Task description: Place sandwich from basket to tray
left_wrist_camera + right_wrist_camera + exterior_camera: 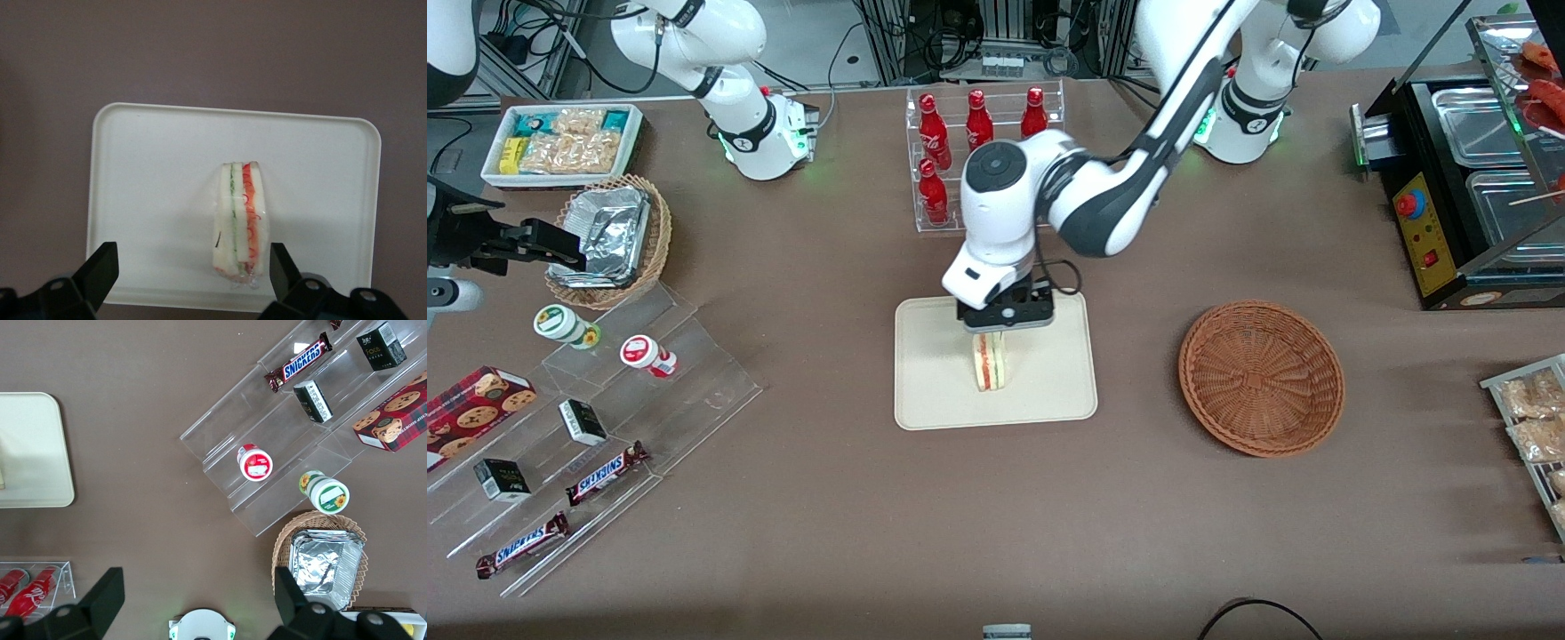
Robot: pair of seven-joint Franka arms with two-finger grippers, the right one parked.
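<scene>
The tray [1049,391] lies directly under the gripper [996,327], flat on the brown table [996,533]. The basket [1261,378] sits well off to the side of the gripper, toward the working arm's end of the table, and nothing shows in it. The sandwich [240,220] stands on edge on the tray, just below the gripper, its red and green filling stripes facing up toward the wrist camera.

In the wrist view the two fingers [100,270] stand wide apart, one on each side of the sandwich with clear air between them and the bread, so the gripper holds nothing. The placing looks as good as done.

The sandwich looks light and soft, and a glossy film seems to wrap it, so it would likely squash under a hard squeeze and slide a little in the pads. The broad bread faces, pinched gently, are the sensible place to hold it. Standing on its narrow edge, it may tip over if brushed.

Farther from the front camera than the gripper stands a clear rack of red bottles [960,147], close to the arm's elbow. Clear display steps [694,391] with snack bars and small jars lie toward the parked arm's end, well apart. Nothing crowds the tray itself.
</scene>
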